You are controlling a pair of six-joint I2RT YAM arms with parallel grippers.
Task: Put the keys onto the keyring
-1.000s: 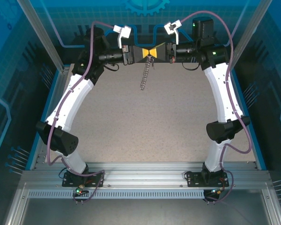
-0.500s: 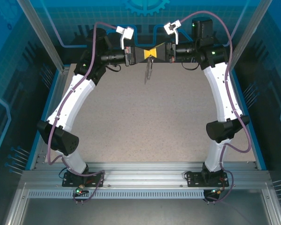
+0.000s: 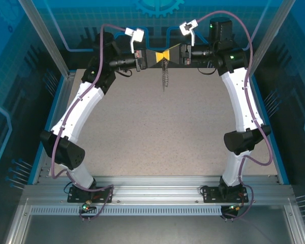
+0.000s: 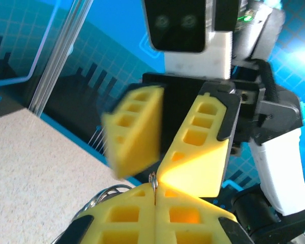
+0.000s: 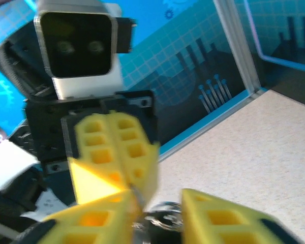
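1. One keyring [image 3: 165, 75] hangs in the air above the far end of the tabletop [image 3: 157, 137], with its silvery chain [image 3: 165, 80] dangling straight down.
2. Left end effector [image 4: 155, 201] is pinched closed on a thin metal ring [image 4: 153, 181] at the keyring's top.
3. Right end effector [image 5: 160, 216] meets it tip to tip, fingers apart. Ring metal lies between them, but whether they touch it is unclear.
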